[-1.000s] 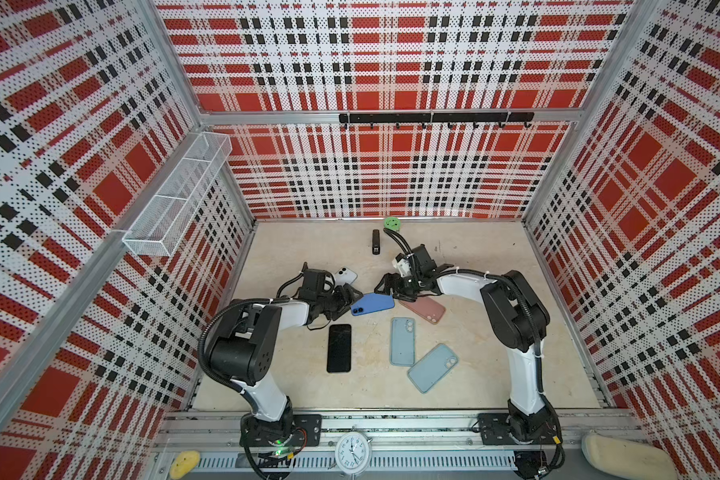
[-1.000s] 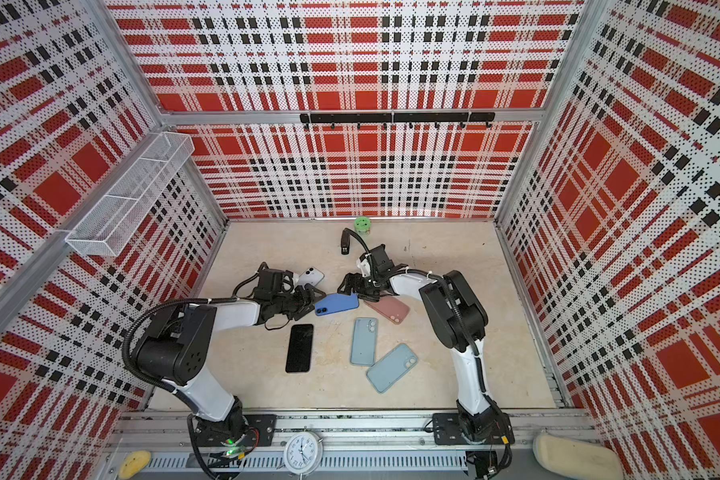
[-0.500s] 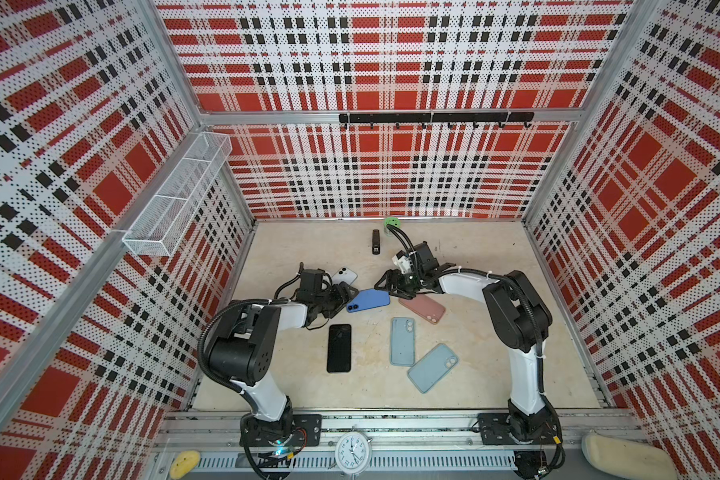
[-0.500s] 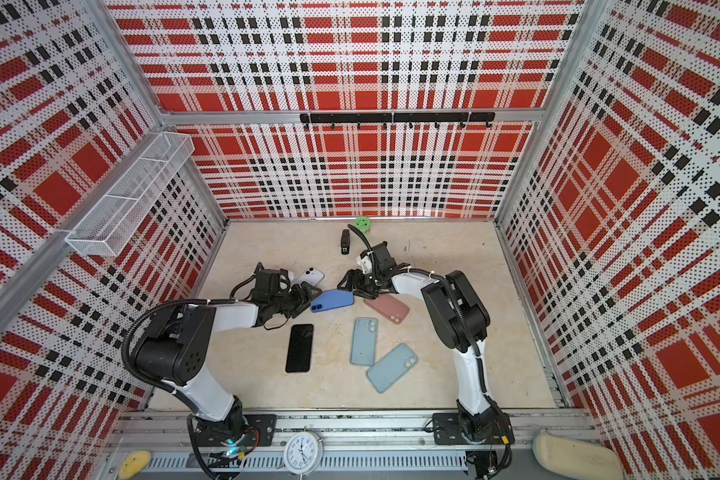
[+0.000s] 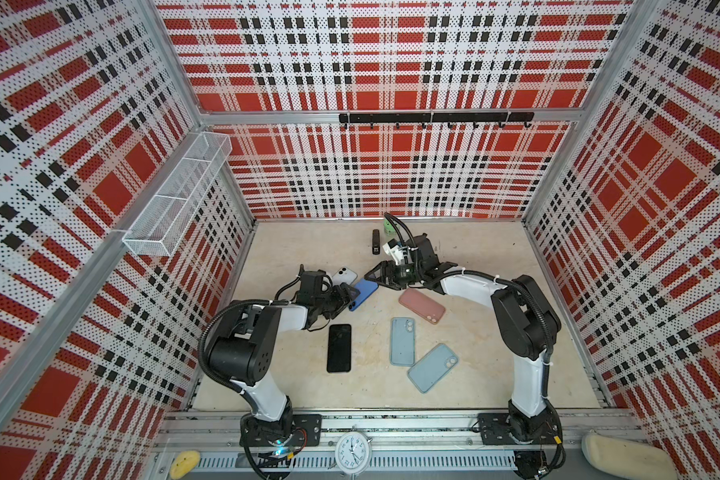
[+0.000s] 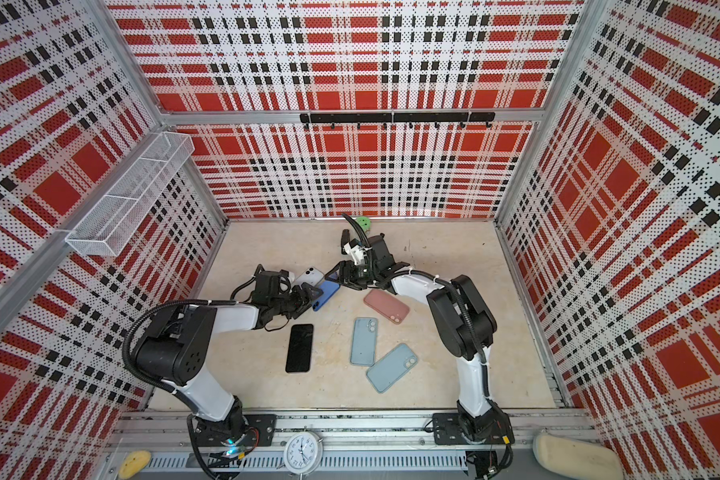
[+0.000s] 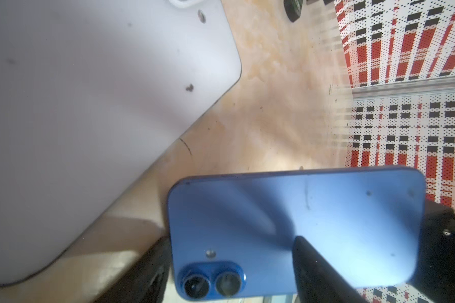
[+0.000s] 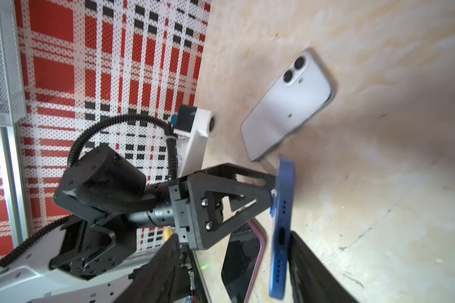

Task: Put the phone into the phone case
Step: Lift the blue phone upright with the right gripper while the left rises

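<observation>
Two arms on one blue phone [image 5: 367, 291] now. The right gripper [image 5: 375, 277] has drawn its jaws in over the last second and slid up to the phone's port end. In the right wrist view one finger [image 8: 313, 275] lies against that end and the other stands clear, so the jaws are apart with no clamp yet.

The left gripper [image 5: 350, 294] is part open at the blue phone, with the phone tilted and raised off the floor, and it has nudged a touch toward its own arm since a second ago. To me this looks like a handover or a two-handed re-grip before any fitting starts.

No case is under the phone yet. The pink case [image 5: 421, 306] lies free near the blue phone on the right arm's side. The pale blue cases [image 5: 403, 341] lie close together, further out from it; which case is meant, I cannot tell.

Watch the white phone [image 5: 344, 275], just beside the blue phone on its far side and crowding the left gripper. The black phone [image 5: 339, 348] lies screen-up on the blue phone's near side.
</observation>
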Controlling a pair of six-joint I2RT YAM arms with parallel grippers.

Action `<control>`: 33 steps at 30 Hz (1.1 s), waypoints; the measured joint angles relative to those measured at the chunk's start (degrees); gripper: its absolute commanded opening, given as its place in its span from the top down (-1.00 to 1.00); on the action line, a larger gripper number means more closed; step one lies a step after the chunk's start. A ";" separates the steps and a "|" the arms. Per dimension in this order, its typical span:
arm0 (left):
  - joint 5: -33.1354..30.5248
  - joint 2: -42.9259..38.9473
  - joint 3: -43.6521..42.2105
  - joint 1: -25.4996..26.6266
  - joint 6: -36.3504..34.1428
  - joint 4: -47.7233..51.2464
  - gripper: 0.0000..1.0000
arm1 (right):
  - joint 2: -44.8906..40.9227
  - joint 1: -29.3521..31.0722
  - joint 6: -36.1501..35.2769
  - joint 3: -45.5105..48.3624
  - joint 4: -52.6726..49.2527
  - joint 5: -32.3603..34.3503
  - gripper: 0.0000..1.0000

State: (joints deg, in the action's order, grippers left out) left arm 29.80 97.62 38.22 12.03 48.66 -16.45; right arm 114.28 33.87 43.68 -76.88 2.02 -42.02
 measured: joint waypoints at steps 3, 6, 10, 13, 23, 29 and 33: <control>0.33 0.00 -0.26 -0.02 0.09 -0.37 -0.51 | 0.52 0.57 0.68 0.87 0.02 -0.52 -0.19; 0.55 0.00 -0.46 -0.02 0.11 -0.72 -0.51 | 1.05 0.57 1.09 1.29 0.02 -0.81 -0.12; 0.94 0.00 -0.68 -0.07 0.15 -1.07 -0.51 | 1.20 0.48 1.05 1.31 -0.04 -0.39 0.06; 1.18 0.00 -0.70 -0.07 0.20 -1.09 -0.51 | 1.20 0.52 0.63 1.31 -0.33 0.28 0.23; 1.49 0.00 -0.74 -0.17 0.22 -1.09 -0.51 | 1.38 0.55 -1.16 1.14 -3.19 2.80 0.70; 2.16 -0.17 -0.92 -0.76 0.55 -1.07 -0.53 | 1.38 0.28 -2.12 1.20 -5.29 5.53 0.92; 2.60 -1.27 -1.36 -1.42 1.20 0.00 -0.58 | 1.36 0.26 -2.19 1.29 -5.31 5.55 0.99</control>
State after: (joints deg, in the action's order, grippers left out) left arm 32.40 96.36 36.86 10.61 49.87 -16.45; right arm 115.63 34.13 41.50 -75.59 -3.29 -36.47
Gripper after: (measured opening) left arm 0.778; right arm 0.099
